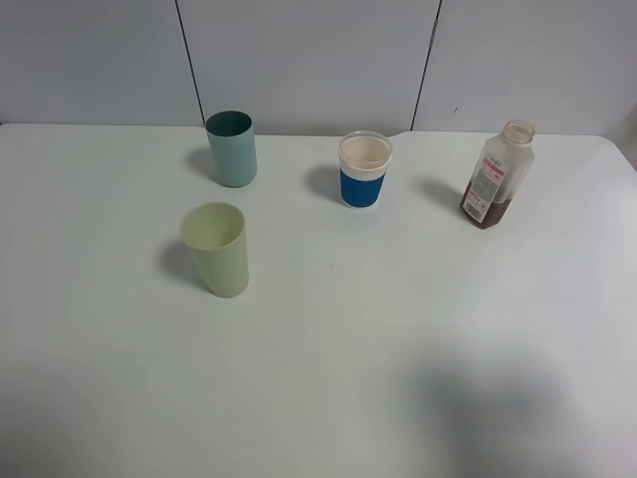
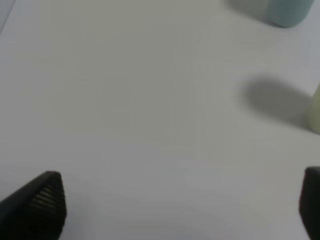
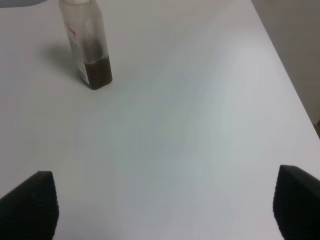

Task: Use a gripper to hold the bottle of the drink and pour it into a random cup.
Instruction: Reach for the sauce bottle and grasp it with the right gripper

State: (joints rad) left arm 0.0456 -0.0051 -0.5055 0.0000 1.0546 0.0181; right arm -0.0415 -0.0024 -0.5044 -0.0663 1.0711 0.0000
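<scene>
The clear bottle with a white and pink-red label stands upright and capless at the back right of the table, with brown drink low in it. It also shows in the right wrist view, well ahead of my open, empty right gripper. The white cup with a blue band stands upright at the back middle. My left gripper is open and empty over bare table. Neither gripper shows in the exterior high view.
A tall teal cup stands at the back left, its base in the left wrist view. A pale green cup stands in front of it, its edge in the left wrist view. The table's right edge runs beside the bottle.
</scene>
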